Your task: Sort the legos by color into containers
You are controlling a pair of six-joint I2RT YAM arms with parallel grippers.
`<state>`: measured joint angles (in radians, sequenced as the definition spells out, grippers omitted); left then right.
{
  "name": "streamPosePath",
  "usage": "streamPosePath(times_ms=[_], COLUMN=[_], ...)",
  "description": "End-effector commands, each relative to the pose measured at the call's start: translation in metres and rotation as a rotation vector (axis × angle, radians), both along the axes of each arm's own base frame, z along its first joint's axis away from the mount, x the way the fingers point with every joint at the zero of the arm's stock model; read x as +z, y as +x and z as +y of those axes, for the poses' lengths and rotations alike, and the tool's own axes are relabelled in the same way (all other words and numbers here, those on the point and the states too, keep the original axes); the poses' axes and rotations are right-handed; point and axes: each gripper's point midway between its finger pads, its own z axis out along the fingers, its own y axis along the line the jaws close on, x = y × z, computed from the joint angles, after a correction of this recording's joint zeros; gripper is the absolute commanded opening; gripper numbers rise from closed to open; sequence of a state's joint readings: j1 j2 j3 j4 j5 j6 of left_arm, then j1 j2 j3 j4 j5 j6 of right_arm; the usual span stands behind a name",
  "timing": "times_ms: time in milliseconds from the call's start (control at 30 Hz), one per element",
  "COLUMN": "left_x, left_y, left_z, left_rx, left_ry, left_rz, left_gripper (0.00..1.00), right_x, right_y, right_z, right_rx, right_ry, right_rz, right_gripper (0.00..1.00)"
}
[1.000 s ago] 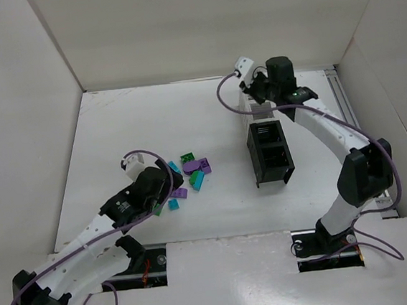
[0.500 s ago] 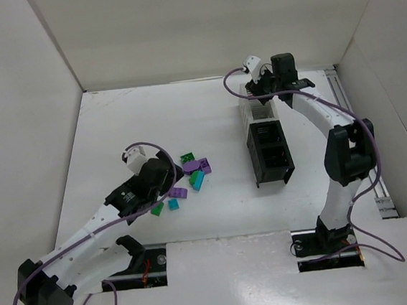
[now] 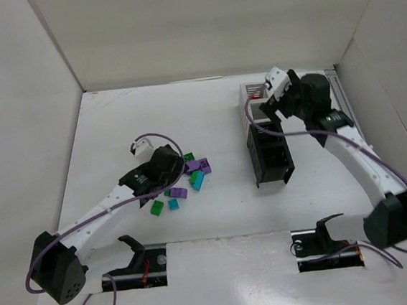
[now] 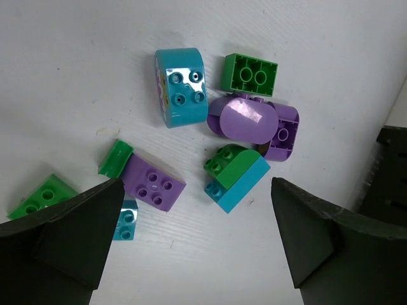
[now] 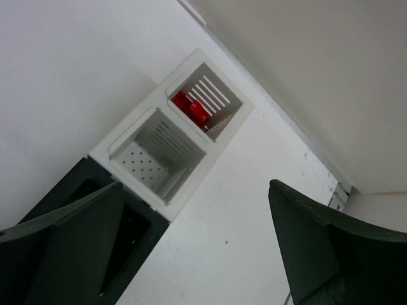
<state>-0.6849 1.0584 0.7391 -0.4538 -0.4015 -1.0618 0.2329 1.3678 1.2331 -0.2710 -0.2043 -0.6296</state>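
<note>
Several legos lie in a loose pile: a cyan brick, green brick, rounded purple pieces, a green-on-cyan stack and a flat purple brick. My left gripper hovers open over the pile, holding nothing. The containers stand in a row: white bins, black bins. The far white bin holds a red lego; the near white bin is empty. My right gripper is open and empty above them.
White walls enclose the table on the left, back and right. A small green brick and a small cyan brick lie apart, nearer the left arm's base. A metal rail runs along the right wall to the right of the bins.
My right gripper has opened and the right arm has swung rightward, off the far white bin. My left gripper has moved slightly forward, over the pile.
</note>
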Motion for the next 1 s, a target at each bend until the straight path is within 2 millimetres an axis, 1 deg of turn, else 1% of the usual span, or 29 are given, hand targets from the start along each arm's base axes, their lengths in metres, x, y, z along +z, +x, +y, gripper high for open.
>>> streamPosePath(times_ms=[0,33,67,100,133,167,200,233,300,333,367,400,467,500,600,667,700,733,767,800,833,867,933,967], left_x=[0.007,0.005,0.002,-0.001,-0.002,-0.008,-0.013,-0.013,-0.021,-0.023,-0.025,-0.03,-0.035,-0.042,-0.046,-0.056,-0.055,-0.06,-0.059,-0.061,-0.061,-0.062,-0.061,-0.069], left_y=[0.01,0.015,0.016,0.018,0.023,0.025,0.026,0.03,0.032,0.033,0.035,0.036,0.042,0.042,0.047,0.046,0.052,0.053,0.057,0.059,0.061,0.067,0.073,0.071], left_z=[-0.001,-0.002,0.0,-0.002,0.001,-0.001,0.006,0.006,0.011,0.013,0.015,0.014,0.018,0.016,0.016,0.017,0.017,0.016,0.014,0.016,0.015,0.012,0.008,0.007], left_rx=[0.048,0.057,0.062,0.062,0.08,0.091,0.119,0.138,0.154,0.17,0.188,0.188,0.2,0.186,0.196,0.196,0.205,0.205,0.196,0.198,0.198,0.188,0.179,0.172], left_ry=[0.002,0.005,0.021,0.024,0.035,0.041,0.057,0.052,0.093,0.095,0.094,0.1,0.103,0.112,0.124,0.144,0.136,0.141,0.143,0.148,0.149,0.154,0.16,0.168], left_rz=[0.006,0.01,0.017,0.021,0.02,0.039,0.051,0.055,0.064,0.065,0.071,0.078,0.087,0.104,0.12,0.145,0.136,0.144,0.137,0.138,0.139,0.136,0.135,0.159], left_gripper=[1.0,1.0,1.0,1.0,1.0,1.0,1.0,1.0,1.0,1.0,1.0,1.0,1.0,0.98,0.91,0.85,0.82,0.75,0.71,0.68,0.64,0.55,0.49,0.46], right_x=[0.002,-0.001,-0.002,-0.005,-0.004,-0.003,-0.004,0.001,0.002,-0.001,0.003,0.003,-0.002,-0.002,-0.006,-0.009,-0.011,-0.011,-0.011,-0.011,-0.016,-0.016,-0.019,-0.019], right_y=[-0.047,-0.058,-0.066,-0.076,-0.091,-0.097,-0.105,-0.114,-0.123,-0.129,-0.134,-0.134,-0.138,-0.138,-0.14,-0.138,-0.137,-0.137,-0.137,-0.137,-0.137,-0.137,-0.138,-0.138], right_z=[-0.005,-0.006,-0.012,-0.012,-0.016,-0.025,-0.029,-0.035,-0.046,-0.048,-0.049,-0.049,-0.051,-0.051,-0.055,-0.054,-0.054,-0.054,-0.054,-0.054,-0.054,-0.054,-0.054,-0.056], right_rx=[-0.072,-0.077,-0.105,-0.104,-0.103,-0.14,-0.152,-0.161,-0.192,-0.193,-0.193,-0.193,-0.189,-0.189,-0.207,-0.207,-0.207,-0.207,-0.207,-0.207,-0.207,-0.207,-0.207,-0.215], right_ry=[0.083,0.094,0.1,0.107,0.113,0.102,0.091,0.075,0.048,0.04,0.045,0.045,0.031,0.031,0.017,0.014,0.01,0.01,0.01,0.01,0.002,0.002,-0.003,-0.006], right_rz=[-0.043,-0.043,-0.05,-0.047,-0.063,-0.072,-0.063,-0.087,-0.09,-0.072,-0.083,-0.083,-0.073,-0.073,-0.058,-0.049,-0.041,-0.041,-0.041,-0.041,-0.023,-0.022,-0.011,-0.013], right_gripper=[1.0,1.0,1.0,1.0,1.0,1.0,1.0,1.0,1.0,1.0,1.0,1.0,1.0,1.0,1.0,1.0,1.0,1.0,1.0,1.0,1.0,1.0,1.0,1.0])
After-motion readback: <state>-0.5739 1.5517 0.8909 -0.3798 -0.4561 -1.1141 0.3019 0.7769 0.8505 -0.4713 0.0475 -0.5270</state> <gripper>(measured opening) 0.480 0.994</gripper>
